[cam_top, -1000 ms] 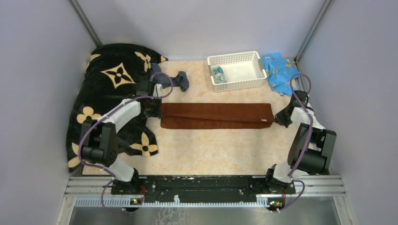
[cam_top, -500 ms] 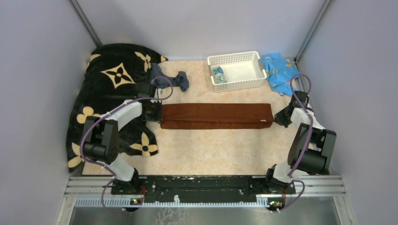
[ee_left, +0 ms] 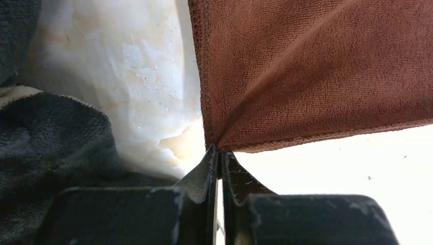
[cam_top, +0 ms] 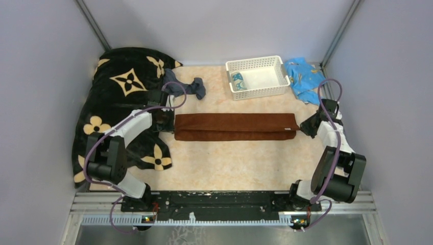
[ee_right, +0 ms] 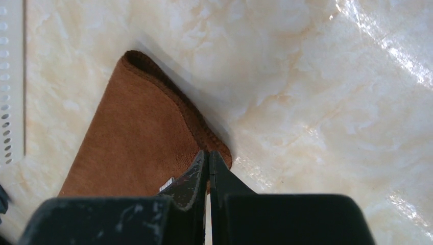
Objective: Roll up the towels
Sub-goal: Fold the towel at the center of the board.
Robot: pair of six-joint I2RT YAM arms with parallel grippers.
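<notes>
The rust-brown towel (cam_top: 235, 126) lies folded into a long strip across the middle of the table. My left gripper (cam_top: 171, 124) is at its left end. In the left wrist view this gripper (ee_left: 219, 149) is shut on the towel's corner (ee_left: 316, 71), and the cloth gathers to a point at the tips. My right gripper (cam_top: 304, 127) is shut at the right end. Its tips (ee_right: 208, 153) sit over the towel's corner (ee_right: 138, 138), and the cloth runs in between them. The grey-blue towel (cam_top: 191, 88) lies crumpled at the back. The teal-and-white towel (cam_top: 238, 80) sits rolled in the basket.
A white basket (cam_top: 258, 92) stands at the back, right of centre. A light-blue cloth (cam_top: 304, 76) lies to its right. The black flowered blanket (cam_top: 117, 92) covers the left side, under and beside my left arm. Grey walls close in both sides.
My left gripper has drawn the towel's left corner slightly toward the near side. The right arm has risen slightly.
</notes>
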